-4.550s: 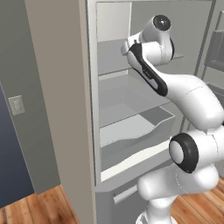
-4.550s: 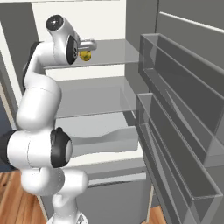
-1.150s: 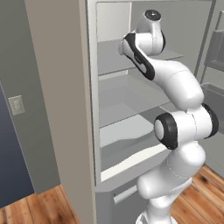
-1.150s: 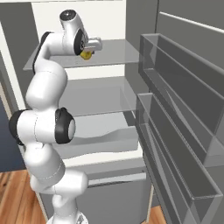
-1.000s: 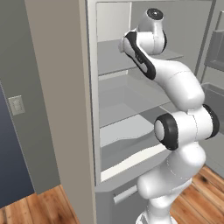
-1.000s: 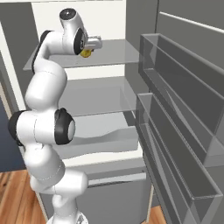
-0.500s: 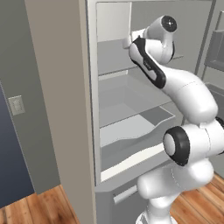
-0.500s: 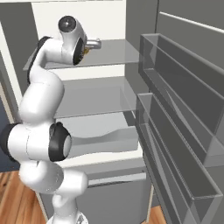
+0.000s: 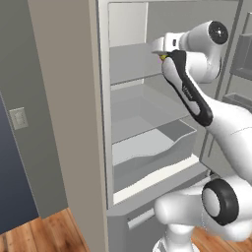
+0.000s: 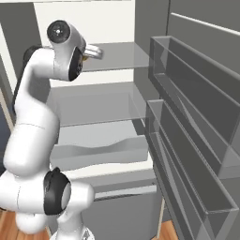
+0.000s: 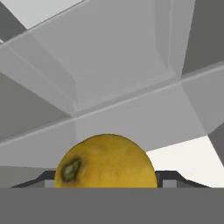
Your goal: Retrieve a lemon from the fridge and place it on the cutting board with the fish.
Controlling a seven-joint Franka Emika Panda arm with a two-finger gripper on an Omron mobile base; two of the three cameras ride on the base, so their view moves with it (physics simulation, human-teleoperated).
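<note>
Fridge (image 9: 74, 123) door wide open, arm reaching up to top shelf (image 10: 117, 56). End effector (image 10: 91, 52) at shelf's front edge, grasping lemon (image 11: 106, 161) between both fingers. In hand view lemon sits at 6 o'clock, stem end around 7. From left base view just tiny yellow bit peeking beside wrist. Crisper bin (image 9: 147, 157) lower down.

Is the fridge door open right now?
Yes, the fridge stands open, its grey shelves and lower bin showing, with the robot's arm reaching in toward the upper shelf.
</note>
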